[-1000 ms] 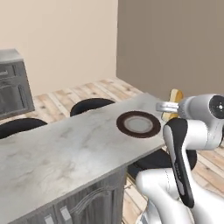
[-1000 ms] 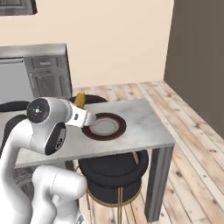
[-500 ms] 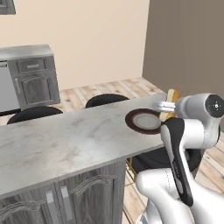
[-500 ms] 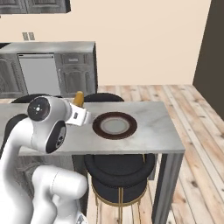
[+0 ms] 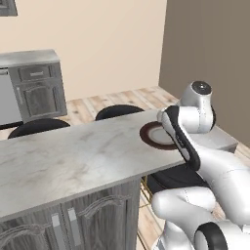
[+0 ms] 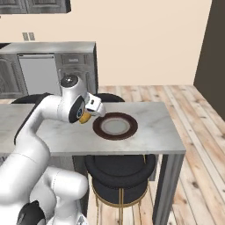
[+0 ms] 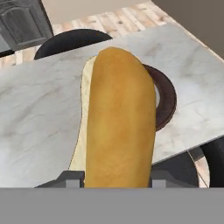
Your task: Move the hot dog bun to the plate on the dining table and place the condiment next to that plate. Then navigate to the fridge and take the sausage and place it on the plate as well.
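With my gripper [image 6: 86, 115] pinching the hot dog bun [image 7: 119, 118] just beside the plate [image 6: 114, 126] near the surface's [image 6: 149, 136] right end, I should centre it over the cream middle before lowering gently.

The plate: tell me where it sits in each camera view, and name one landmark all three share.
Left base view: the plate sits right of centre on the dining table, partly hidden behind the white arm.
Right base view: the plate lies at picture centre, near the table's right end.
Hand view: the dark rim and a sliver of the pale centre peek out right of the hot dog bun.
Shared landmark: the marble tabletop.
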Robot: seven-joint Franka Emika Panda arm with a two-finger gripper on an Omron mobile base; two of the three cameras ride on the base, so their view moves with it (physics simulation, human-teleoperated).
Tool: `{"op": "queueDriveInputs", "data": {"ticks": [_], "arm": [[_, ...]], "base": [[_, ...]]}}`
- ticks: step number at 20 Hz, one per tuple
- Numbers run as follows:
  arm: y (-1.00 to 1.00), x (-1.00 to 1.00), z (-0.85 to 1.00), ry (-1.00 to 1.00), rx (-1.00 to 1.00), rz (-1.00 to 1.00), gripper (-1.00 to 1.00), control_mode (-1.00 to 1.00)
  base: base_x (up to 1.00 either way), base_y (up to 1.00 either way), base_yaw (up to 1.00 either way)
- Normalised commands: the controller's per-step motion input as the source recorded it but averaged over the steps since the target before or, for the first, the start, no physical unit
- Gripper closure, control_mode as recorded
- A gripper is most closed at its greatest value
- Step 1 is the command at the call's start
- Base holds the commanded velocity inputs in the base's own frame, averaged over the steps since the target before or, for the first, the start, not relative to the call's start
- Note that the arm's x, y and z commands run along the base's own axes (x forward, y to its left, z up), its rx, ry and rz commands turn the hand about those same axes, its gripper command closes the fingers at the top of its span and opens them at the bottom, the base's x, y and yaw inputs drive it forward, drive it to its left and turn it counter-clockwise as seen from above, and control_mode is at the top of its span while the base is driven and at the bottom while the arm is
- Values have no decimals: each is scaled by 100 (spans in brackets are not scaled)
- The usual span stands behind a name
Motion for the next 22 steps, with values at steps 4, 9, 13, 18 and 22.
{"op": "queueDriveInputs", "data": {"ticks": [4,9,13,18,22], "arm": [[-10,38,-68,18,0,-7,100,-100],[-15,60,-57,6,3,-1,100,-100],[-20,80,-28,5,6,0,100,-100],[-21,69,-29,8,1,0,100,-100],[-13,33,-37,7,1,0,100,-100]], "base": [[0,0,0],[0,0,0],[0,0,0],[0,0,0],[0,0,0]]}}
